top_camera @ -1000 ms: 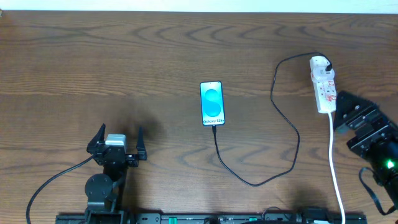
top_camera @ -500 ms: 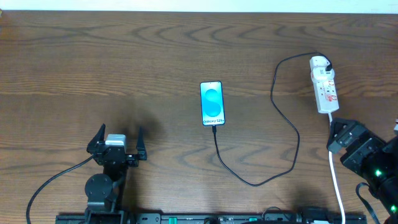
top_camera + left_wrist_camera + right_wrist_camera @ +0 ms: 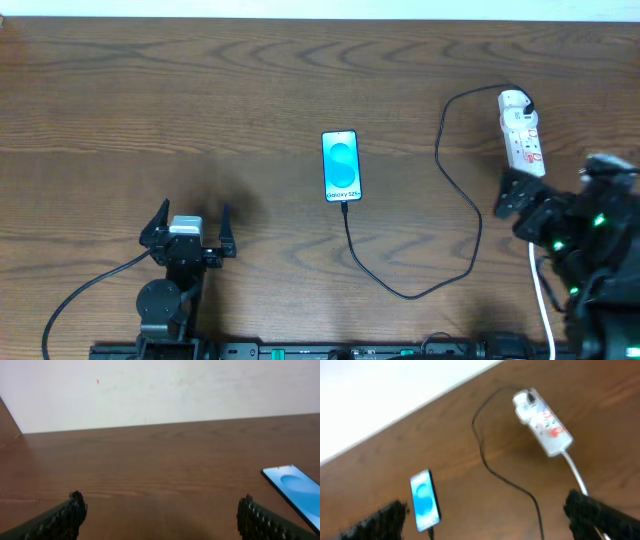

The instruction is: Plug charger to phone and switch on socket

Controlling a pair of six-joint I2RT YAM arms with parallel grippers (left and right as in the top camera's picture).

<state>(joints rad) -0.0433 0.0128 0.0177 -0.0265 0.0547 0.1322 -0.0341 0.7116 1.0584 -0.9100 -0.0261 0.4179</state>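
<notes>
The phone (image 3: 341,166) lies flat mid-table with its blue screen up; it also shows in the left wrist view (image 3: 295,490) and the right wrist view (image 3: 424,499). The charger's black cable (image 3: 462,190) runs from the phone's near end in a loop to its white plug head (image 3: 512,100), which sits in the far end of the socket (image 3: 524,140). The socket also shows in the right wrist view (image 3: 543,422). My left gripper (image 3: 190,226) is open and empty at the front left. My right gripper (image 3: 515,198) is open and empty, raised near the socket's near end.
The socket's white cord (image 3: 540,295) runs toward the front edge under my right arm. A white wall borders the table's far edge (image 3: 160,390).
My right arm has come down near the socket, swung left and turned a little. The left arm, phone, cable and socket have not moved.
</notes>
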